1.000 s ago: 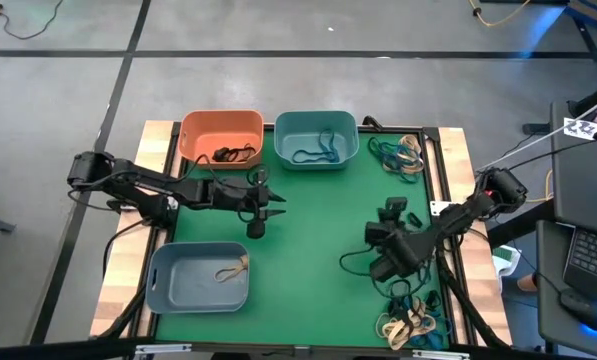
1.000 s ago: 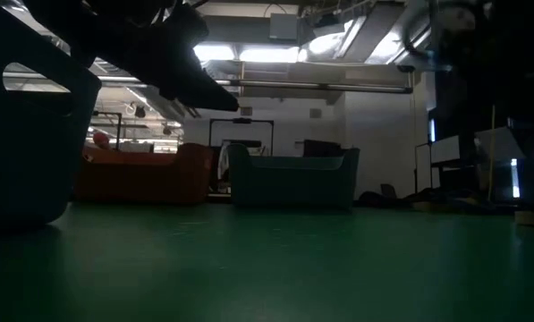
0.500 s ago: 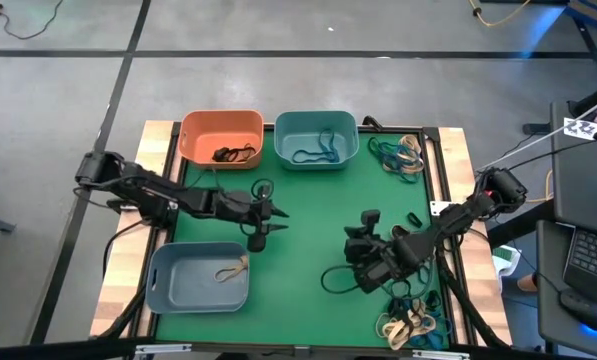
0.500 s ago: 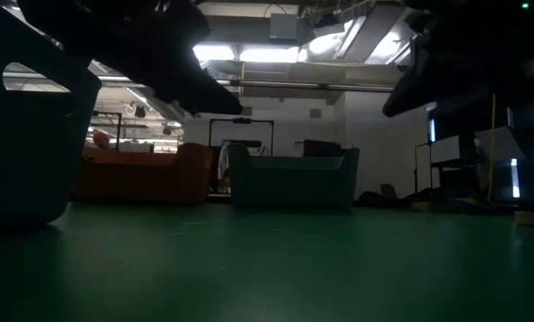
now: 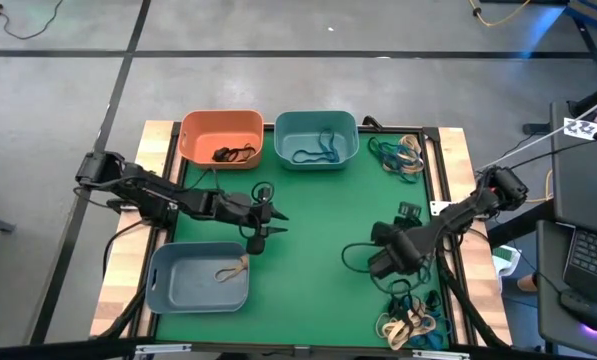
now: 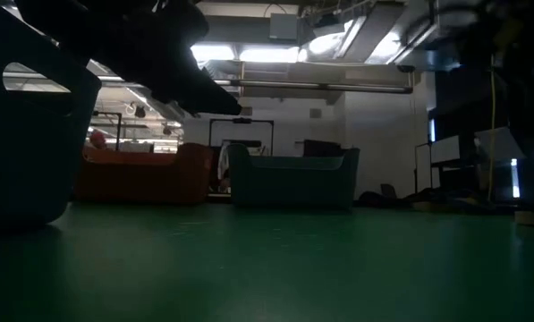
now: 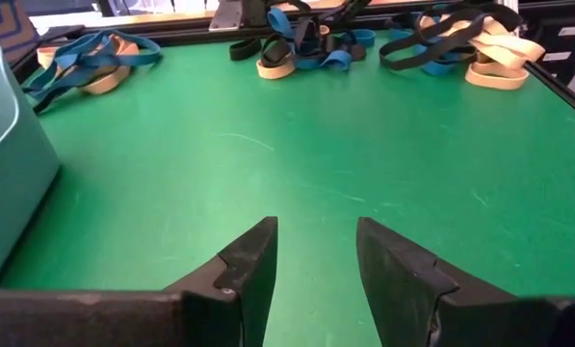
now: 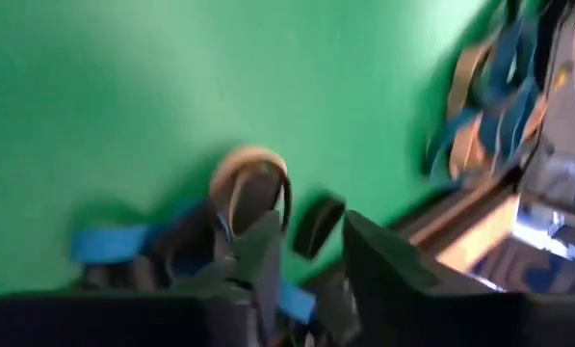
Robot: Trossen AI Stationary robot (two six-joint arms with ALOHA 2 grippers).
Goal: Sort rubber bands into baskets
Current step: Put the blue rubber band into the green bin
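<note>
Right gripper (image 5: pixel 382 262) back rightward (bands (image 8: pixel 249 185) beyond its fingers (image 8: pixel 258 253)).

The dark left arm reaches in from the left side, its two-finger left gripper (image 5: pixel 257 234) held well above the middle with the fingers (image 7: pixel 251 273) apart and nothing between them. The dark right arm bends in from the right, and its right gripper (image 5: pixel 381 262) points down, fingers (image 8: pixel 255 258) parted

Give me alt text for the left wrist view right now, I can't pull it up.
The left gripper hangs open and empty over bare green mat. Beyond it, piles of blue, tan and black rubber bands lie along the far edge, and a teal basket wall shows at one side.
</note>
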